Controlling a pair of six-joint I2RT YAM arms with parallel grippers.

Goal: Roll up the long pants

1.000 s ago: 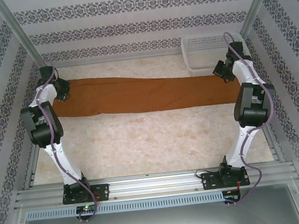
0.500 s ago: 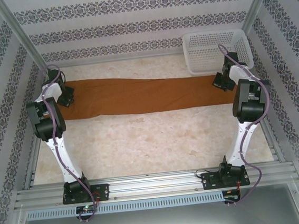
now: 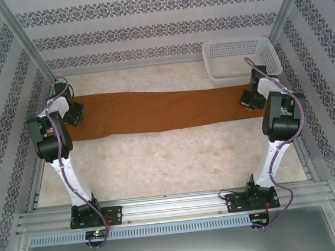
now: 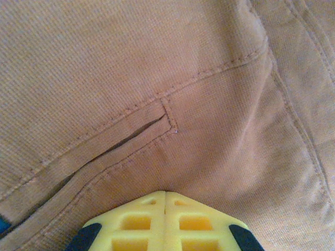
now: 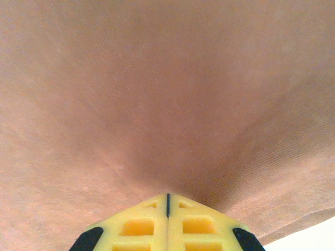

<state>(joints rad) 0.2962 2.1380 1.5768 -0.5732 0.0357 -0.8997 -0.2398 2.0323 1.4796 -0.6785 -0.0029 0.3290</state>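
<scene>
The pale marbled table is carrying the long pants, which are lying stretched out as a flat rust-brown band across the middle of the top view, from the table's left side to its right. The white lattice basket is sitting in the upper right corner with its lattice floor and walls showing, and the pants' right end is passing just below its near wall. The left gripper is pinching the band's left end and the right gripper its right end. In both wrist views the yellow fingers are pressing together, with cloth puckering into their tips. Above the left tips a stitched pocket slit is gaping slightly.
</scene>
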